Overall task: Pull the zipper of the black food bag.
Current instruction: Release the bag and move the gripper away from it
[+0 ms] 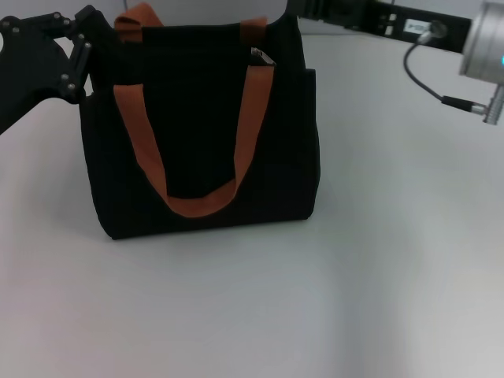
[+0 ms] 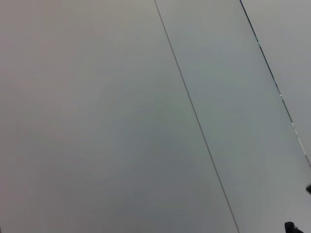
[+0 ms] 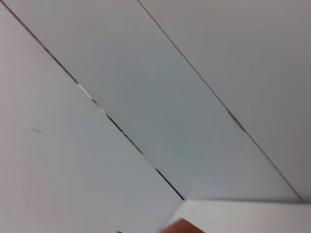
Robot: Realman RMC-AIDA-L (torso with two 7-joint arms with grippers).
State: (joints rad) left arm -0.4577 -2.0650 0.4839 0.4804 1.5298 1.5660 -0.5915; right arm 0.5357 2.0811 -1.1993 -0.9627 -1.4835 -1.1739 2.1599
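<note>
Roughly, by item:
Bag: the black food bag (image 1: 201, 134) stands upright on the pale worktop (image 1: 354, 299), boxy, of matte fabric.
Handles: two wide orange-brown straps; the front strap (image 1: 197, 201) hangs down in a U across the front face, the rear strap (image 1: 140, 14) rises above the top edge.
Zipper: the zipper (image 1: 262, 57) is a small silver metal tab at the bag's top edge, towards the robot's right.
Left claw: the left claw (image 1: 79, 55), black and jointed, sits against the bag's upper corner on the robot's left; whether its fingers are apart or together cannot be told.
Right arm: a silver cylinder with a black cable (image 1: 429, 75) lies beyond the bag to the right; its claw is unseen.
Head view only: bag, zipper, arms.
Wrist views: mostly pale panels with thin dark seams; the right wrist view catches an orange sliver (image 3: 182, 226) at its edge.
</note>
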